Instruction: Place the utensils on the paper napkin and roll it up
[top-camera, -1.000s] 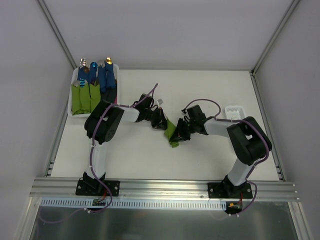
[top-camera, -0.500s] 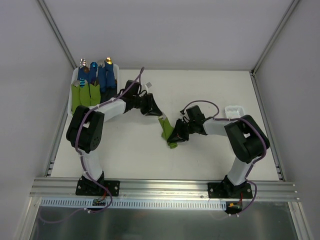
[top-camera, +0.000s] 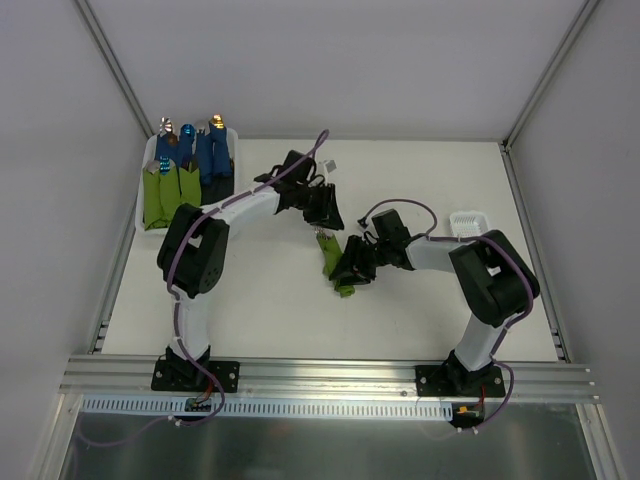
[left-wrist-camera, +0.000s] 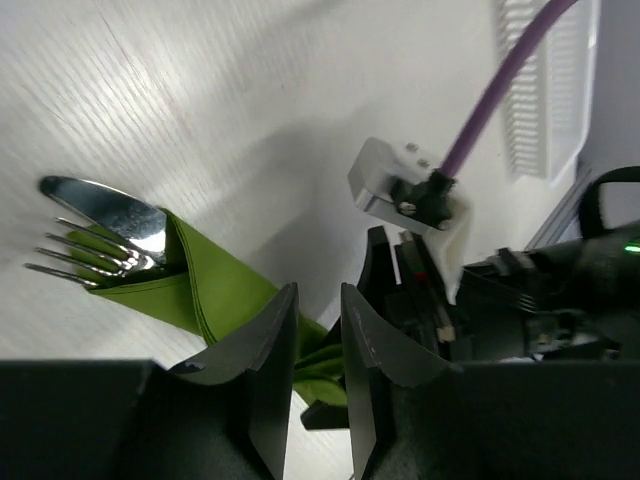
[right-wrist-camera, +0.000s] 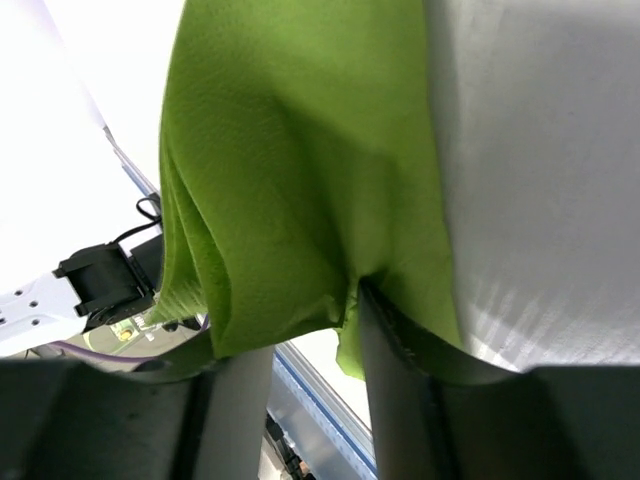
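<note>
Since the utensils are already tucked inside the paper napkin, the placing step looks done and the rolling well along. Only their silver heads poke out of one end, with the fork tines under a smooth rounded blade. The bundle lies slantwise at mid-counter between the two arms, heads toward the far side. The left jaws hover just beside that end, drawn almost together with a slim gap and gripping nothing I can make out. The right jaws are opening around the opposite end, where the right wrist view shows the lime-green sheet bunched into a pinch. That end looks loose and flared rather than tube-shaped, so I judge that the wrap needs tightening and the tail needs finishing. Whether the bundle then joins the green rolls and blue rolls in the white bin at the far left is only a guess. The paper is thin and matte with a faint fibrous grain, and it falls in soft layered folds. It should crumple or tear easily — unlike the hard, glossy metal, which catches the light. The handles are hidden inside the wrap. The counter is pale with fine streaks, and a small ribbed white tray sits well apart on the right.
</note>
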